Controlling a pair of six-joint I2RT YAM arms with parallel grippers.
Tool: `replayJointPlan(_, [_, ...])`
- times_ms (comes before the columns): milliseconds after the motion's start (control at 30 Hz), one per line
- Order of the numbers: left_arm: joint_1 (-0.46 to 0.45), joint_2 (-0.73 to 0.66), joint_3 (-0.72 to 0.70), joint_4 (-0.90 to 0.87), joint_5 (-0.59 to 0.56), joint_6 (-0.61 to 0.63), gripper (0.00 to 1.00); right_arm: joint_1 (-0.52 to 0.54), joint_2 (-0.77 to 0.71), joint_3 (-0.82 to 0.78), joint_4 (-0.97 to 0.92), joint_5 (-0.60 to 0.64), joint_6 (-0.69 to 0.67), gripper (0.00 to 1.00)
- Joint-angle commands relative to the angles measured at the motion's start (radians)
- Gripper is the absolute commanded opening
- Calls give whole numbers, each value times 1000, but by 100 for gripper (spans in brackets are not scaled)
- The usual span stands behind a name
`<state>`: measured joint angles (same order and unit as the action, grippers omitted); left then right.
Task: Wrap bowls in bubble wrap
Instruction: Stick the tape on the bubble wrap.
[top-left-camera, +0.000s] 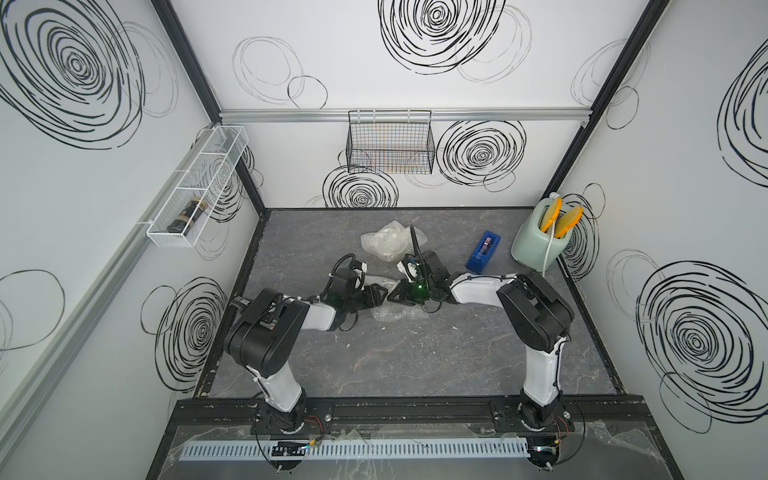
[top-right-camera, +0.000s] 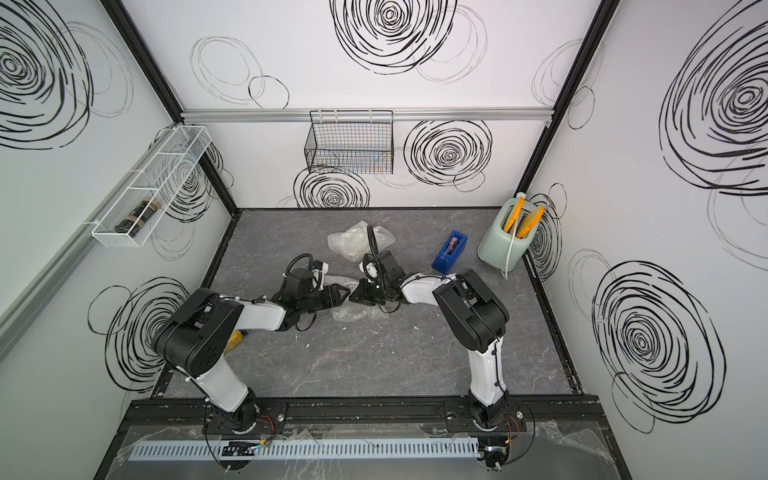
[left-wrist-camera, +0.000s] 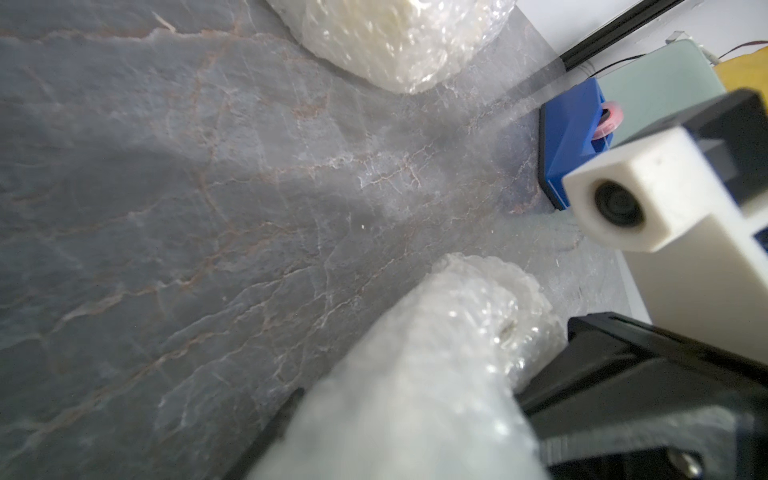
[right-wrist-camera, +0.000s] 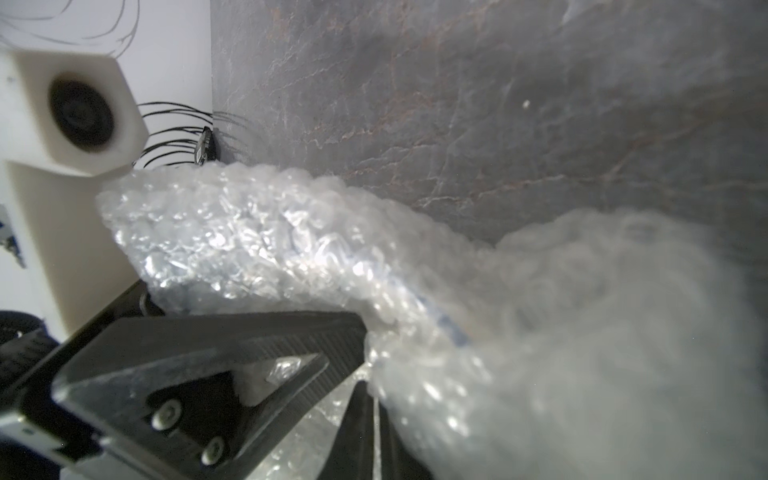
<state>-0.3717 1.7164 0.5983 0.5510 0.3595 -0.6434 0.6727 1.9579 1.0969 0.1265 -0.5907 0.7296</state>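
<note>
Both left hand (top-left-camera: 380, 293) and right hand (top-left-camera: 394, 296) touch crinkly, translucent bubble wrap (top-left-camera: 388, 314); whether clamped, cannot tell

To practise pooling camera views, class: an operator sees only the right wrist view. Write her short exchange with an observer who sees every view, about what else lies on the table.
Operator: I see only bubble wrap on a grey table. Is there any more wrap?
Observer: Yes. In both top views a second bundle lies farther back on the table, apart from yours.
Operator: Is there tape within the workspace?
Observer: A blue tape dispenser stands to the right of that bundle, nearer the right wall.
</note>
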Motion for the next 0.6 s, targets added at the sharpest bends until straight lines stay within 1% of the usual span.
replayJointPlan(0, [12, 21, 12, 30, -27, -8, 58, 5, -14, -11, -92, 27, -14, 24])
replayJointPlan(133, [13, 28, 14, 30, -24, -7, 57, 4, -38, -17, -103, 17, -7, 32])
replayJointPlan(300, [12, 29, 17, 27, -22, -7, 60, 5, -69, -24, -115, 3, 9, 36])
replayJointPlan(567, [15, 29, 18, 23, -20, -7, 60, 4, -118, -33, -149, 0, 13, 39])
